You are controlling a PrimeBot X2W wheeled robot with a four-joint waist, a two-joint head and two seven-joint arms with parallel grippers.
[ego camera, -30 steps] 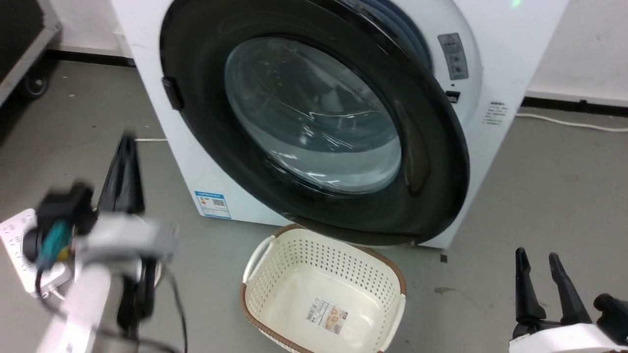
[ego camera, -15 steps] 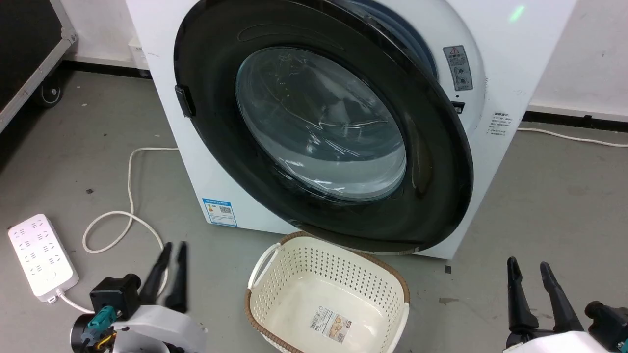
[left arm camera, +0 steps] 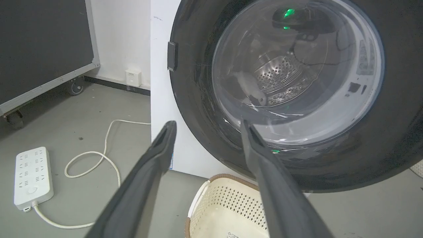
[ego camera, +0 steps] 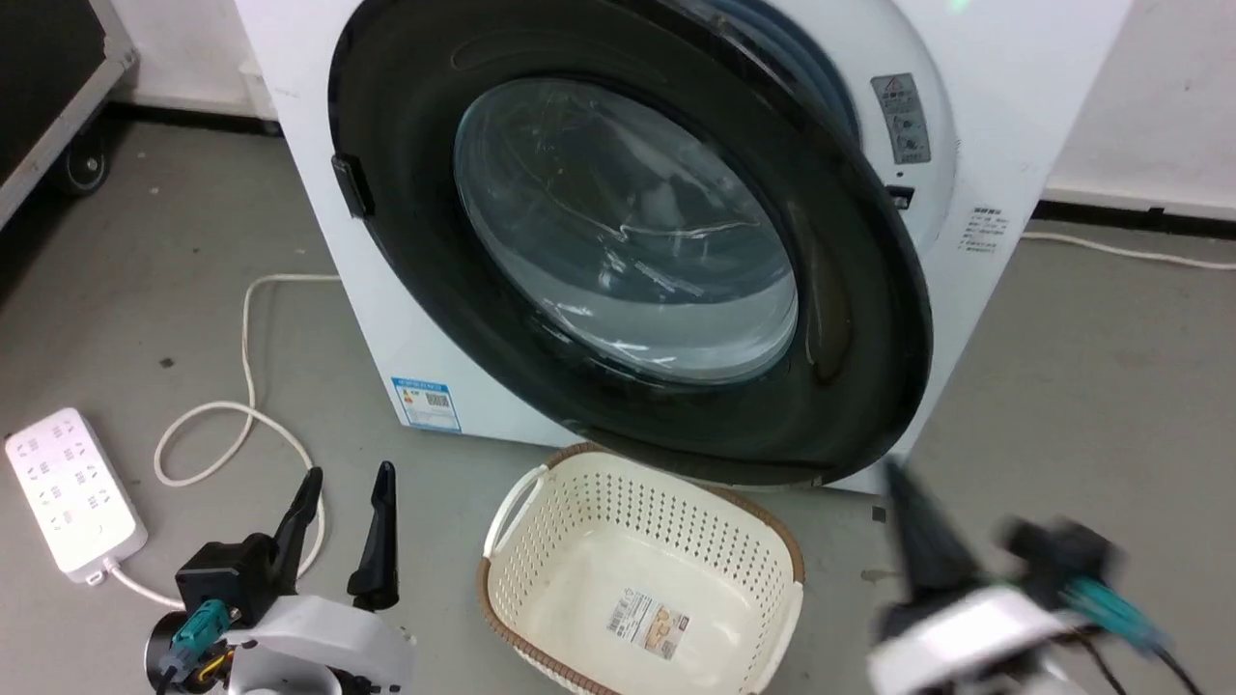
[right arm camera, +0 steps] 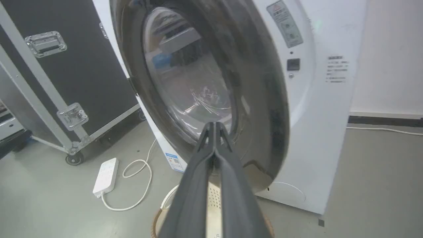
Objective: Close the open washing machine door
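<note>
Just under the door (ego camera: 850, 319): basket (ego camera: 666, 512); left gripper (ego camera: 350, 473) spread, right gripper (right arm camera: 214, 125) pinched, both empty.

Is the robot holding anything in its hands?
Nothing. The left gripper has its fingers spread with only air between them. The right gripper has its fingers pressed together, empty.
</note>
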